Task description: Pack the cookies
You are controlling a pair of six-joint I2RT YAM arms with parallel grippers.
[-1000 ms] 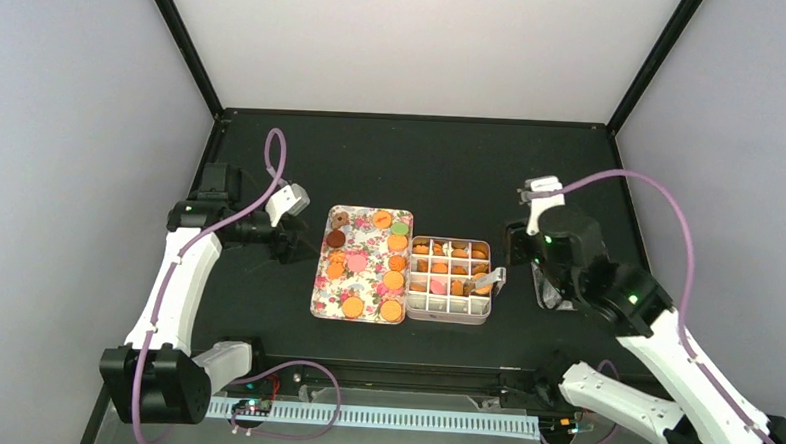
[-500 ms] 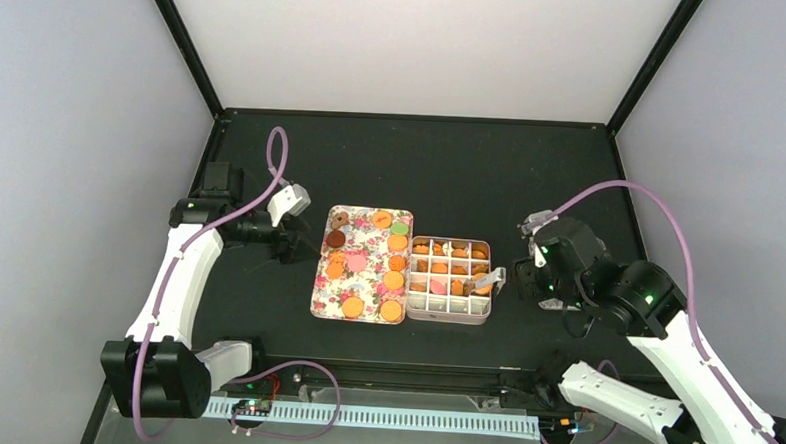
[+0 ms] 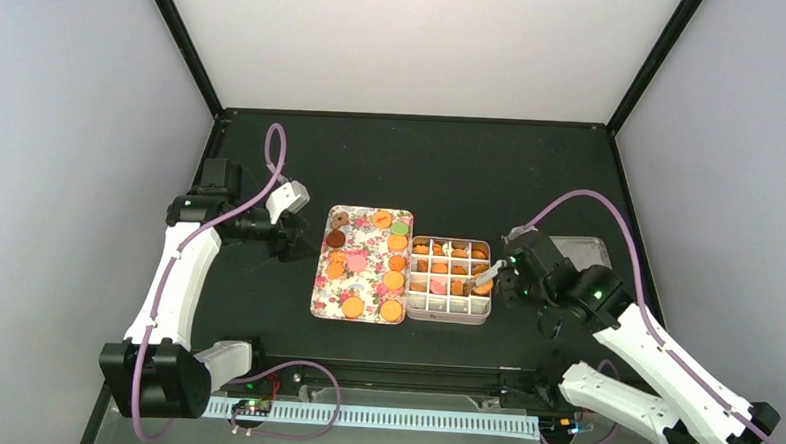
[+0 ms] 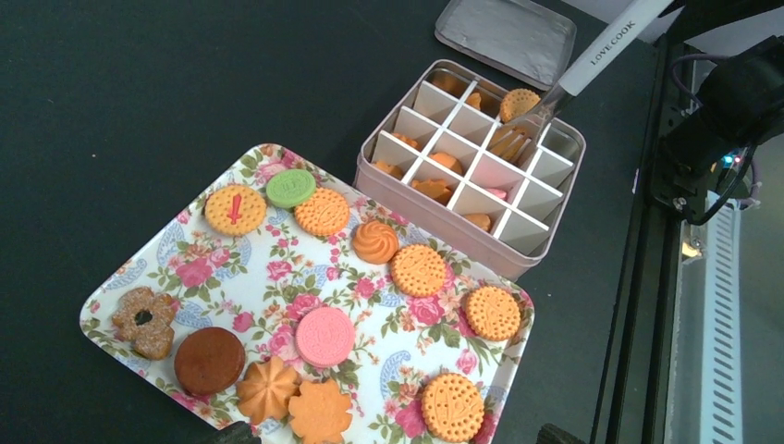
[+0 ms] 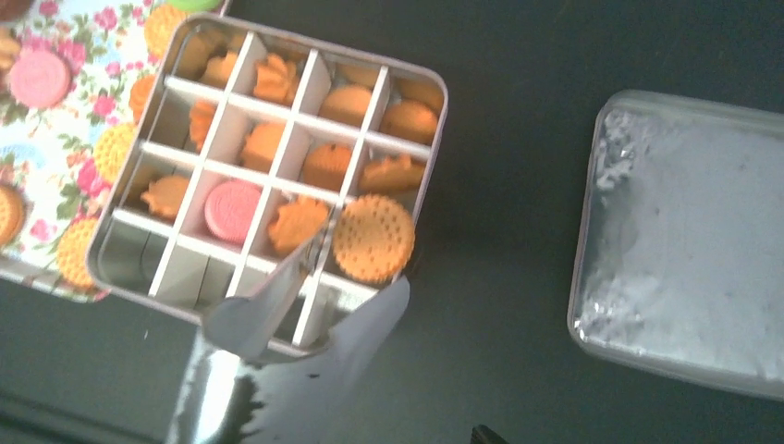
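- The left wrist view is giving the only readable writing: "LOVE COOK" is running along the pale handle of the tongs (image 4: 612,39).
- The right wrist view is looking straight down into the divided tin (image 5: 125,264). There the tongs' blades are meeting a round golden biscuit (image 5: 373,239) at the tin's right side, a detail too small in the overhead view.
- The same view is showing the tin's lid (image 5: 684,240) lying apart on the table (image 3: 441,174).
- The cookies (image 4: 418,269) are lying partly loose on the flowered tray (image 4: 185,245) and partly sorted into the tin's cells.
- The left arm is bending in from the left. The left gripper (image 3: 296,243) is hovering just beside the tray's left edge, fingers spread wide with nothing between them.
- The right arm is stretching low across the table. The right gripper (image 3: 503,284) is sitting at the tongs' handle end, and I cannot tell whether it is clamping it.
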